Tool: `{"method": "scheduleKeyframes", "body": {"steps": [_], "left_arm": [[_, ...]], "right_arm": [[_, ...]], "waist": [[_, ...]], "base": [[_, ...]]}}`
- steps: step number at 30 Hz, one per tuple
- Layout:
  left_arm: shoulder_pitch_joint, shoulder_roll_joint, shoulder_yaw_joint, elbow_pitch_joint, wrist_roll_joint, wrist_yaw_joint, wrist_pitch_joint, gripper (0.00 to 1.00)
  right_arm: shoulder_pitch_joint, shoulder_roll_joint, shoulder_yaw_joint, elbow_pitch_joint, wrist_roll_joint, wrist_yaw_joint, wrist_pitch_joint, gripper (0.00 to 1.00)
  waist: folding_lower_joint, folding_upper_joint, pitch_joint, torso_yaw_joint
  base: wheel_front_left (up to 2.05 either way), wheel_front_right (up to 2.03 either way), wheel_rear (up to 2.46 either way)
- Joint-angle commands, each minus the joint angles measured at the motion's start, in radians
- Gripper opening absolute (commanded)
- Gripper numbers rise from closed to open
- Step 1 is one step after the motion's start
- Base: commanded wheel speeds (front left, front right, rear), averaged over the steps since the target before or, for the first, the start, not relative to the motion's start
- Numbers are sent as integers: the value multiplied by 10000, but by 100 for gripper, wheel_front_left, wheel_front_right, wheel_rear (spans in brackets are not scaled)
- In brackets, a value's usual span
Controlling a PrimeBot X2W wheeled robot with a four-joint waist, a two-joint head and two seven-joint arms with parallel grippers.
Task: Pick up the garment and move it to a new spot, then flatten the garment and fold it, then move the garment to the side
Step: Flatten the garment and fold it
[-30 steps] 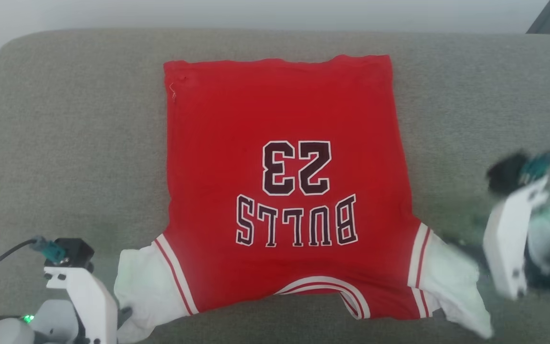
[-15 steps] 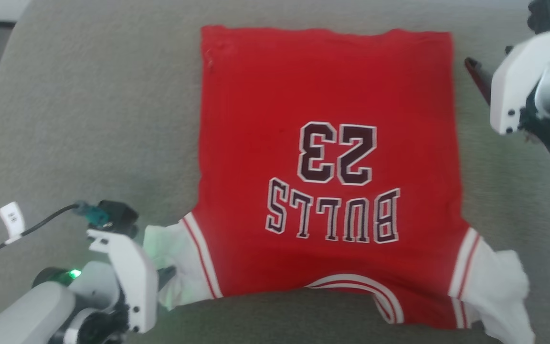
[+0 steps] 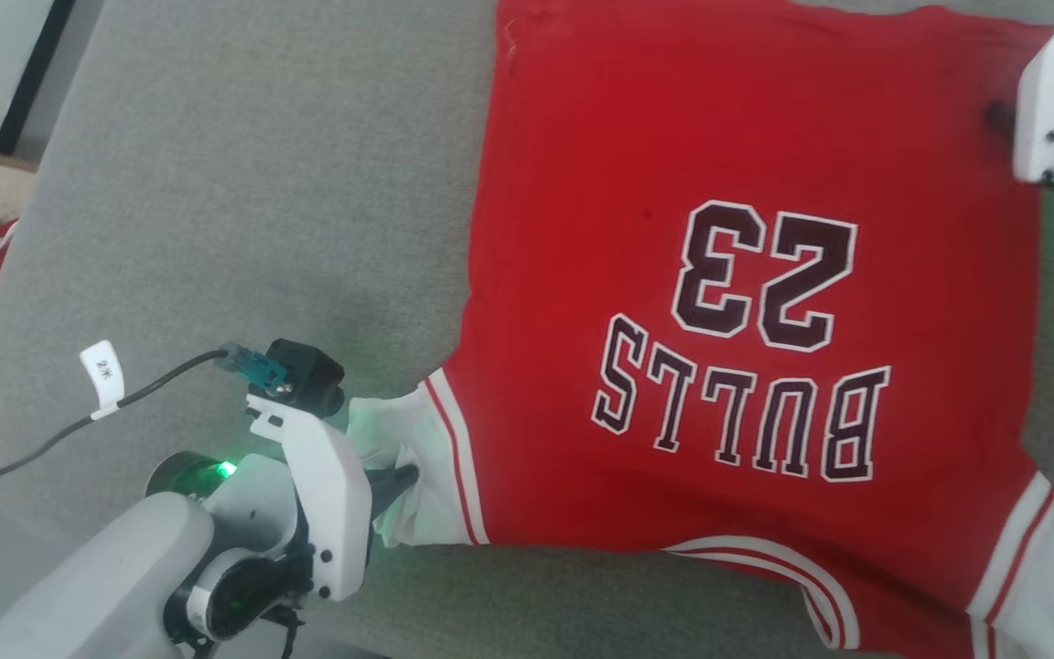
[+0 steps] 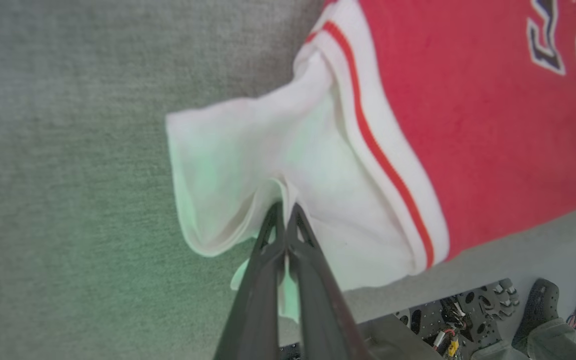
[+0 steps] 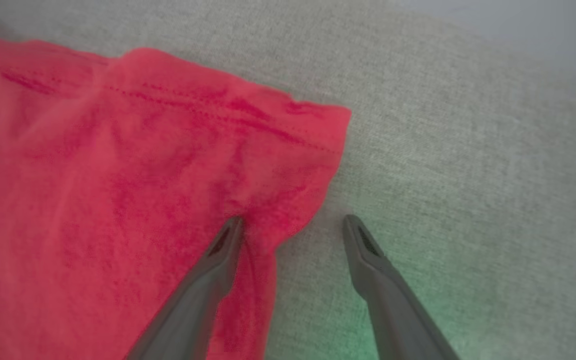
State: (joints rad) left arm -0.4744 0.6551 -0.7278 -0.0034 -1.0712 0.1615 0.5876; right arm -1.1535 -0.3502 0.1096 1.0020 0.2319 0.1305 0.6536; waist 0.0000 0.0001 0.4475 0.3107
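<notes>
Bright even light; green glow and soft blur on the garment (image 4: pixel 368 140).

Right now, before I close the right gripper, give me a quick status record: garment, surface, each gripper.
garment: red Bulls 23 T-shirt, spread flat, print up
surface: grey cushion
left gripper: shut on the white sleeve
right gripper: open, straddling the shirt's side edge near the hem corner, one finger on fabric, one over cushion
fold: not begun

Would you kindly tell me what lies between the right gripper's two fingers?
In the right wrist view, the red edge of the garment and bare grey cushion lie between the open fingers of the right gripper.
</notes>
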Motion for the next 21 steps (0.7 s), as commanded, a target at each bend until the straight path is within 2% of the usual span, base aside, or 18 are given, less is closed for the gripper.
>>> {"method": "scheduleKeyframes", "body": {"steps": [1,3,5,9,13,17,21], "left_arm": [[-66,-43,-77,181,8,-58,-43,0],[-107,-133,-99,360,-7,-110,-49,0],[-128,-162,-97,508,-22,-172,-105,0],[-136,-118,-20,768,-81,-212,-142,0],[-67,9,119,885,-143,-137,-218,0],[68,210,297,877,-190,3,-334,0],[290,412,450,677,-247,134,-387,0]], "right_arm": [[46,21,-35,447,-140,5,285,100],[107,179,-121,1093,-228,3,730,100],[118,214,-80,1510,-456,5,973,0],[-94,224,-40,1832,-645,2,1072,0],[-298,418,412,1672,-595,3,1087,0],[-216,671,1274,1033,-32,5,1137,0],[204,439,2242,-91,990,2,1258,0]], "waist": [[0,-1,150,174],[0,-1,175,230],[0,-1,186,250],[0,-1,116,154],[0,-1,-122,-115],[0,-1,-470,-527],[0,-1,-822,-1012]], "base": [[0,0,0],[0,0,0],[0,0,0],[0,0,0],[0,0,0],[0,0,0],[0,0,0]]}}
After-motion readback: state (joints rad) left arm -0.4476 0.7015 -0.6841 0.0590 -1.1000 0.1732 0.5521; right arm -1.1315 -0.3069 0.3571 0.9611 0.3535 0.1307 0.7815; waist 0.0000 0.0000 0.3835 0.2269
